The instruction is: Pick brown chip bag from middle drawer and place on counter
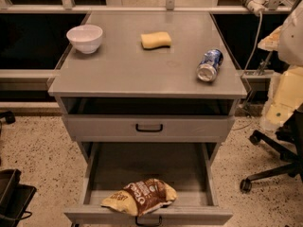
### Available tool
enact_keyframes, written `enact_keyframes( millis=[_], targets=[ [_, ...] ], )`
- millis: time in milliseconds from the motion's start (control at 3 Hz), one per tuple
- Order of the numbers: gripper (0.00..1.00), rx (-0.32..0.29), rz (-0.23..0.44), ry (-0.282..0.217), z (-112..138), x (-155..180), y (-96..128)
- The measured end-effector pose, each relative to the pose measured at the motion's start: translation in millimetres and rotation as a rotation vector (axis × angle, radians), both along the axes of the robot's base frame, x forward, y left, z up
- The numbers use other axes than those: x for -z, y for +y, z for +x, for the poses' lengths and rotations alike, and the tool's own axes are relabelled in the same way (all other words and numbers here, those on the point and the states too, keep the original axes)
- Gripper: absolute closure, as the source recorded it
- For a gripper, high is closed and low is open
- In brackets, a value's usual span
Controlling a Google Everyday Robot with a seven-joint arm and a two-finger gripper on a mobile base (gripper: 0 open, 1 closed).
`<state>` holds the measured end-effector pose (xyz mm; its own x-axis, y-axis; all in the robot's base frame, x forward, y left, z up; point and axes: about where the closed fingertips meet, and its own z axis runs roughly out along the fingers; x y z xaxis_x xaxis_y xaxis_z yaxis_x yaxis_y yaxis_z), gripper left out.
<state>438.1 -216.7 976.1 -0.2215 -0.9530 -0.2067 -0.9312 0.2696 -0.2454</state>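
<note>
The brown chip bag lies flat in the pulled-out middle drawer, against its front wall, slightly left of centre. It is dark brown with tan-yellow ends and white lettering. The drawer's black bar handle shows at the bottom edge. The counter is the grey top of the cabinet above. My gripper is in view, open, at the right edge, beside the cabinet and level with the counter.
On the counter stand a white bowl at the back left, a yellow sponge at the back middle and a blue can lying on its side at the right. The drawer above is shut. An office chair base stands right, a black bin left.
</note>
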Motion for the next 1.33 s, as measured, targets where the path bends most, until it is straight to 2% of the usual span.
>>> enact_keyframes(
  millis=[333, 667, 1000, 1333],
  targets=[
    [0.00, 0.000, 0.000, 0.000, 0.0, 0.0, 0.0],
    [0.00, 0.001, 0.065, 0.015, 1.3, 22.9, 0.0],
    [0.00, 0.027, 0.214, 0.095, 5.1, 98.7, 19.6],
    [0.00, 0.050, 0.319, 0.222, 15.9, 212.6, 61.2]
  ],
)
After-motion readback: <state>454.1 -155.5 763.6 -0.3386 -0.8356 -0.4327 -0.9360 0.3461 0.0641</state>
